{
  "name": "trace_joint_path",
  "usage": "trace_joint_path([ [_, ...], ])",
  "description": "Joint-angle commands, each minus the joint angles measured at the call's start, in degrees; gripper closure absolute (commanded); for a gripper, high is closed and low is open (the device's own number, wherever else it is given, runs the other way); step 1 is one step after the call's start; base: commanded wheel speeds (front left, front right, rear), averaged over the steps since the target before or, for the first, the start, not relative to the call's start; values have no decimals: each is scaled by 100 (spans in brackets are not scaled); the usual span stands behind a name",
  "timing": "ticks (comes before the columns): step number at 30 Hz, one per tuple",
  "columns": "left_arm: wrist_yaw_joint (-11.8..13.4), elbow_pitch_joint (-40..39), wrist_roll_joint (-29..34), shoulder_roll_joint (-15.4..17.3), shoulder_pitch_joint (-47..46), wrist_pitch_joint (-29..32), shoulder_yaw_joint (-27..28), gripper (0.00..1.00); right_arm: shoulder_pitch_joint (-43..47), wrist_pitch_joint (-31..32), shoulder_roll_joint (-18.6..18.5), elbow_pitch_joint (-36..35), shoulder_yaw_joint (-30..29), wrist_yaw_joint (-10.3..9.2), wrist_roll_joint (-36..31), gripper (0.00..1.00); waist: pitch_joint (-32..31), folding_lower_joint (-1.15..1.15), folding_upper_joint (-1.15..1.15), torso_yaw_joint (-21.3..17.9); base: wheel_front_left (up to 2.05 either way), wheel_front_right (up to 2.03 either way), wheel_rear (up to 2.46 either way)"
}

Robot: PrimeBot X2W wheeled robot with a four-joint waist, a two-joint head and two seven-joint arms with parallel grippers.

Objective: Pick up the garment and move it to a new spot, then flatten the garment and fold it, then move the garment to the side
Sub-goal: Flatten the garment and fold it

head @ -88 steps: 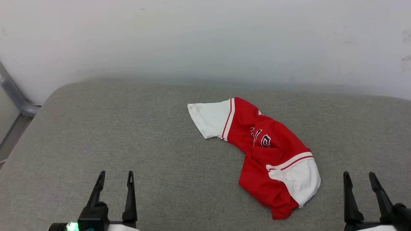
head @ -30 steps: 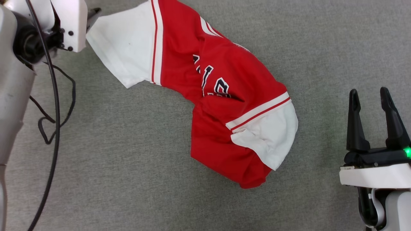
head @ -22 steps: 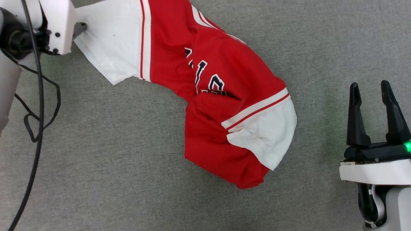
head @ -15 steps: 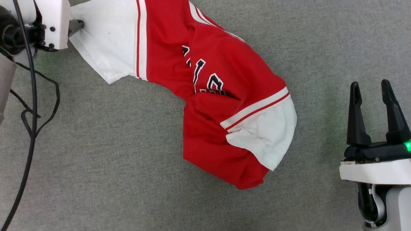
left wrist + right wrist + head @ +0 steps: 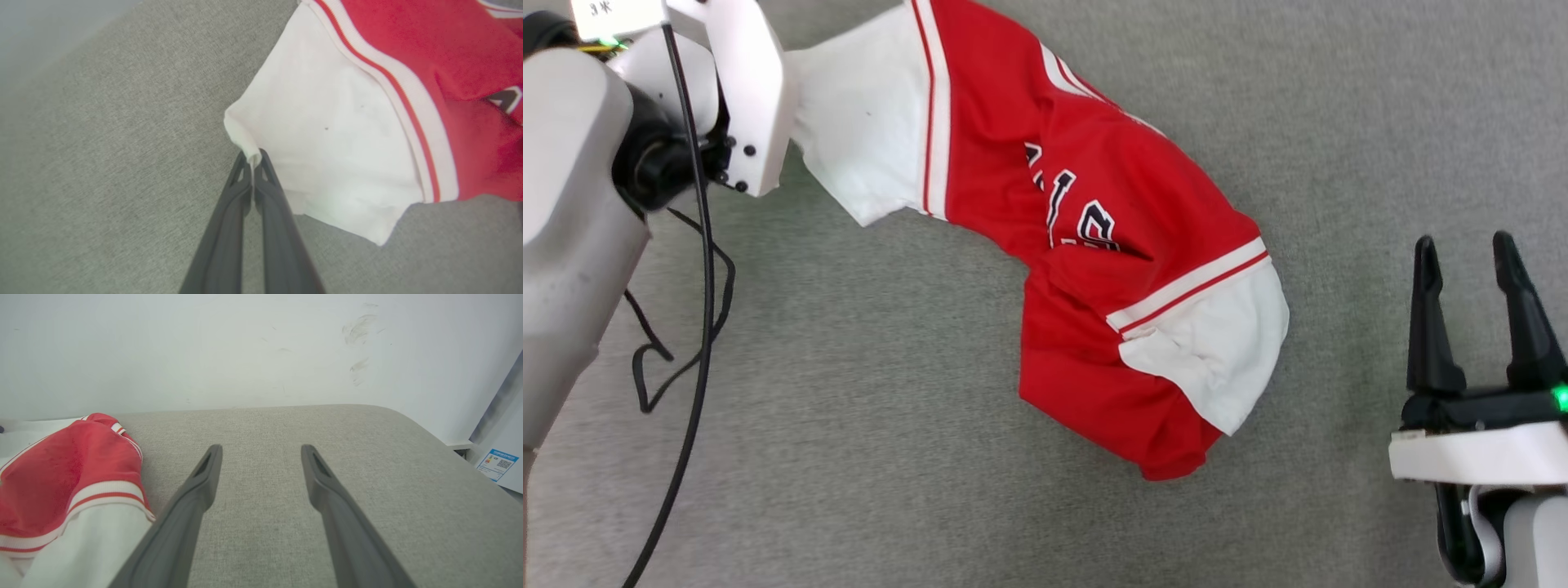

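Observation:
The garment point(image 5: 1094, 245) lies crumpled on the grey cushioned surface point(image 5: 890, 457), a red jersey with white sleeves and black letters on its chest. One white sleeve point(image 5: 866, 139) points to the upper left, the other point(image 5: 1217, 351) to the lower right. In the left wrist view my left gripper point(image 5: 253, 157) is shut on the rolled edge of the upper-left sleeve point(image 5: 335, 134). In the head view the left arm's white wrist housing point(image 5: 747, 98) covers those fingers. My right gripper point(image 5: 1466, 245) stands open to the right of the garment, apart from it, with nothing between its fingers point(image 5: 204, 486).
A black cable point(image 5: 698, 327) hangs from the left arm over the surface. In the right wrist view a white wall point(image 5: 261, 347) rises behind the surface, whose rounded edge point(image 5: 449, 437) falls off at the right near a blue label point(image 5: 496, 463).
My left gripper has closed on the sleeve's edge, and the arm has come down toward the surface. The head camera has shifted slightly. My right gripper stays open.

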Motion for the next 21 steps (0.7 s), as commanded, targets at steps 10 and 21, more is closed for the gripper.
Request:
trace_joint_path([
  [10, -2, -813, -821, 772, 1372, -753, -169, 100, 580, -13, 12, 188, -69, -6, -124, 0, -1261, 0, 0, 834, 0, 0, 0],
  [21, 288, -1026, -1441, 1293, 3029, -1074, -169, 100, 808, -13, 13, 291, -75, -6, -164, 0, -1640, 0, 0, 1086, 0, 0, 0],
])
